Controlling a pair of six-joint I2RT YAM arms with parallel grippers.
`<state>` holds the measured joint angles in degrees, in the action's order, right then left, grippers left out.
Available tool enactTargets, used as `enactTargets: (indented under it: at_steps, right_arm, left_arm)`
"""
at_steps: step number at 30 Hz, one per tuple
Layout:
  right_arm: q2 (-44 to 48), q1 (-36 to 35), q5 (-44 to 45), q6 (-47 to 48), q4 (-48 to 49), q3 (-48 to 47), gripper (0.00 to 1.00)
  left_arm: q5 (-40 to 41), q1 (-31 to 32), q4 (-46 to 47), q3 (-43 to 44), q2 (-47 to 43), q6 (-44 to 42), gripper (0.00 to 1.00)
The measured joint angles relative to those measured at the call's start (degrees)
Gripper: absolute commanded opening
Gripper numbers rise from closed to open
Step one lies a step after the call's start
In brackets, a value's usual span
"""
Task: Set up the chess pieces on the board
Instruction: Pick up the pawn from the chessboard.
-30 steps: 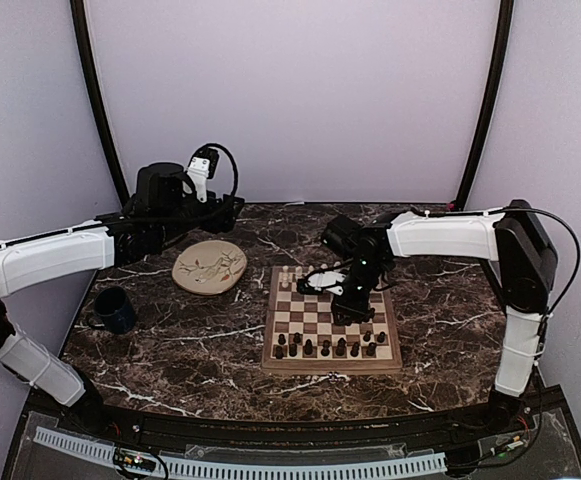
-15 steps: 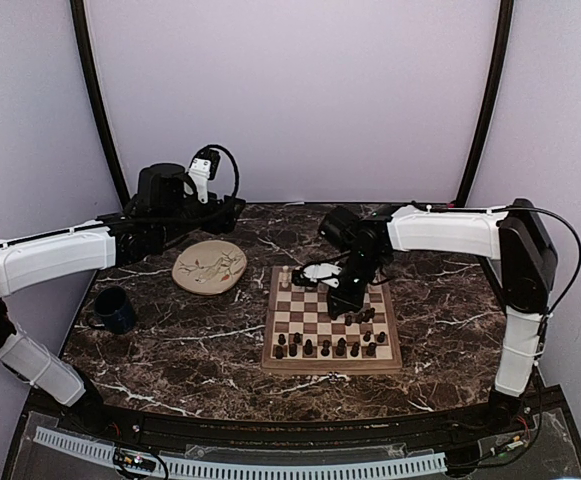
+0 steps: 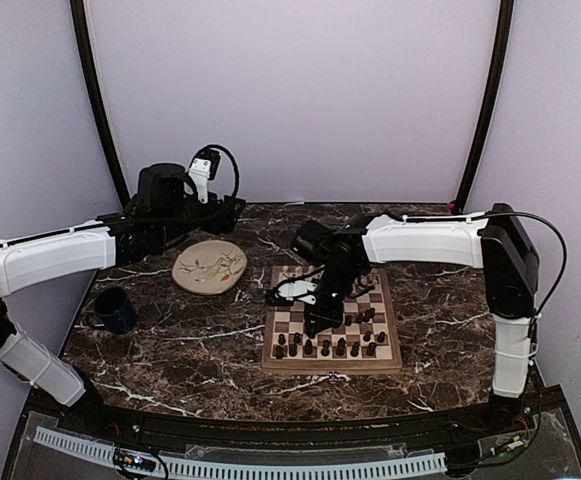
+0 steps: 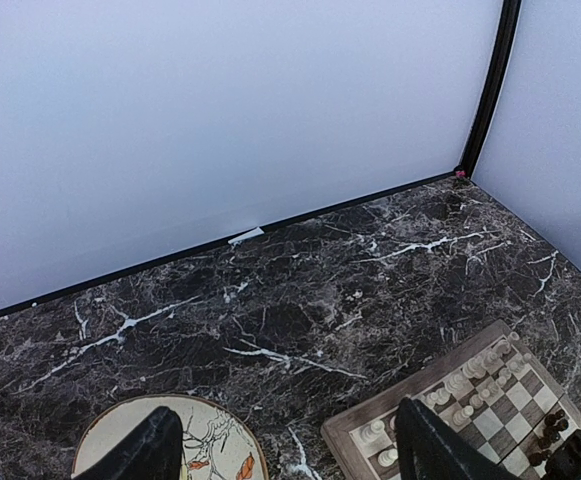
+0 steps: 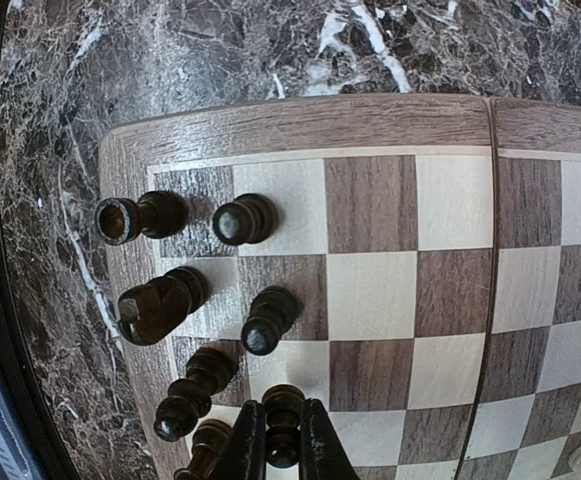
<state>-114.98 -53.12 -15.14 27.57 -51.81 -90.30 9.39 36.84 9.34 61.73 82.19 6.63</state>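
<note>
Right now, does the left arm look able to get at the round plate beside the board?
Probably yes. The left gripper hangs open over the far edge of the plate, nothing lies on the plate or between the two, and the right arm is over the board, well clear.

Board [image 5: 370, 295] checkered cream and brown; chess pieces [image 5: 245, 220] dark brown and cream.

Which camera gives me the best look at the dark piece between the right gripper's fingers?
Right wrist: the dark piece sits pinched in the right gripper, close up. In the top external view the right arm hides it. The left wrist view catches only the board corner with pale pieces.
</note>
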Motion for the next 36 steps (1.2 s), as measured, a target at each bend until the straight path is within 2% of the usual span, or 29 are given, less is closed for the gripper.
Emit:
enactTargets:
  at_steps: [17,28,36]
  right_arm:
    - [-1.2,-0.9,-0.7,0.0,-0.5,0.0,0.13]
    - [-1.9,-0.9,-0.7,-0.1,-0.1,0.0,0.25]
    - [-0.5,0.1,-1.9,0.1,-1.1,0.0,0.28]
  left_arm:
    - [-0.3,0.0,0.0,0.0,0.0,0.0,0.75]
    - [-0.5,0.0,0.0,0.0,0.2,0.0,0.75]
    - [-0.6,0.0,0.0,0.0,0.3,0.0,0.75]
